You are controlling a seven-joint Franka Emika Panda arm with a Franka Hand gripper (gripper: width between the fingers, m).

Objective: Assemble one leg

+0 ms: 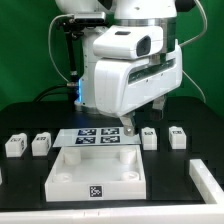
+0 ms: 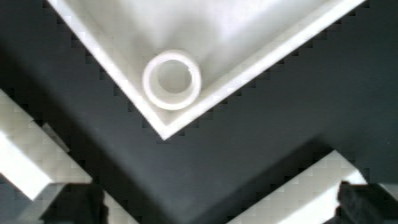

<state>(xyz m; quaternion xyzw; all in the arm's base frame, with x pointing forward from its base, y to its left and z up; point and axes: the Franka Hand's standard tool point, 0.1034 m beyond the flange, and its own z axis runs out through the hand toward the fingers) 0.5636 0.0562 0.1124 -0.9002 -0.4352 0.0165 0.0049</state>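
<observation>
Now, on my screen the gripper (image 2: 214, 205) stands with its two fingers (image 2: 63, 200) wide apart and holds nothing; in the gap between them I see the black table (image 2: 196, 165) and parts of white pieces. In the wrist view one corner of the square panel (image 2: 231, 35) points toward the fingers, and the round socket (image 2: 173, 80) in this corner is empty. In the exterior view the arm hangs low over the marker board (image 1: 95, 137), which lies flat just behind the panel, and one dark finger comes down near the end of the board on the exterior view's right. The nearest leg (image 1: 149, 137) lies on the table just beside this finger, toward the exterior view's right; as far as I can judge it is apart from the finger and not touched. The second leg (image 1: 177, 137) lies a little further on the same side, near the first one but with a gap between them. Two more are well apart from the gripper, on the exterior view's left of the marker board: the inner-left leg (image 1: 41, 144) and the outer-left leg (image 1: 14, 145), side by side. All four lie on the table outside the panel, and each shows a dark tag on one face. Another white part (image 1: 206, 180) lies at the exterior view's right edge, cut by the frame.
</observation>
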